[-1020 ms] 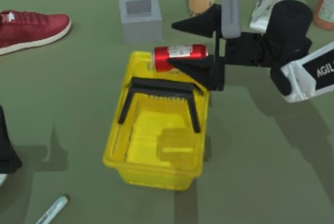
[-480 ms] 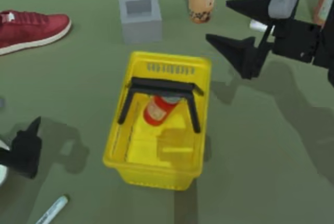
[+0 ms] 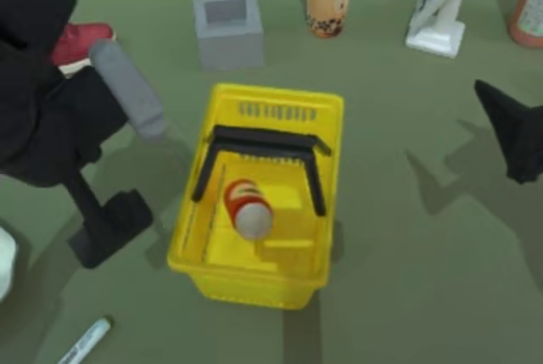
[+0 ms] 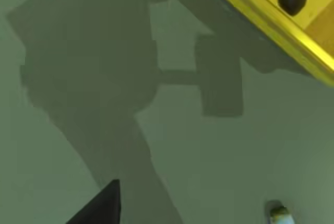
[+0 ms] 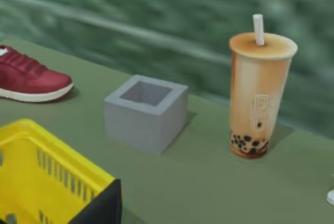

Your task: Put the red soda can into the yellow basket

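Green table; red soda can lying in yellow basket; gripper states unclear

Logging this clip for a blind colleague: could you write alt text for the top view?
The red soda can lies inside the yellow basket, under its black handle. The left arm looms over the table's left side beside the basket; the right gripper sits at the right edge.

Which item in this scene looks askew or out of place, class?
Only the small red soda can with its silver top: it lies tipped on its side on the floor of the large yellow plastic basket, under the black folding handle. The other table items stand upright or rest flat.
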Robot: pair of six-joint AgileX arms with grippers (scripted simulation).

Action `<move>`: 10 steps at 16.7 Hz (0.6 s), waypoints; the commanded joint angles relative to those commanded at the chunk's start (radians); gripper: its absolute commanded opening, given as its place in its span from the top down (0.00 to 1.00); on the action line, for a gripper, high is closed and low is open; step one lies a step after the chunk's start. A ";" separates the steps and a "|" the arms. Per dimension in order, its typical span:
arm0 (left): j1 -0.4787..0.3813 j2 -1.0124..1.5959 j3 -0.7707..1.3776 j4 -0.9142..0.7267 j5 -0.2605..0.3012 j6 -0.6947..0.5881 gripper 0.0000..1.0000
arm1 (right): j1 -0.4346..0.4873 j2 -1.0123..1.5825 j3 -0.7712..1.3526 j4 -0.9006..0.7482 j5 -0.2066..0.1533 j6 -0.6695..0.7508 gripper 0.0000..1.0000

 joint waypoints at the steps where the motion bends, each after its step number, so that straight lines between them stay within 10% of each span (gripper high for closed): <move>1: -0.030 0.099 0.088 -0.065 -0.001 0.046 0.00 | -0.013 -0.111 -0.053 -0.053 0.047 0.001 0.00; 10: -0.222 0.762 0.789 -0.429 -0.051 0.386 0.00 | -0.089 -0.940 -0.378 -0.443 0.390 0.037 0.00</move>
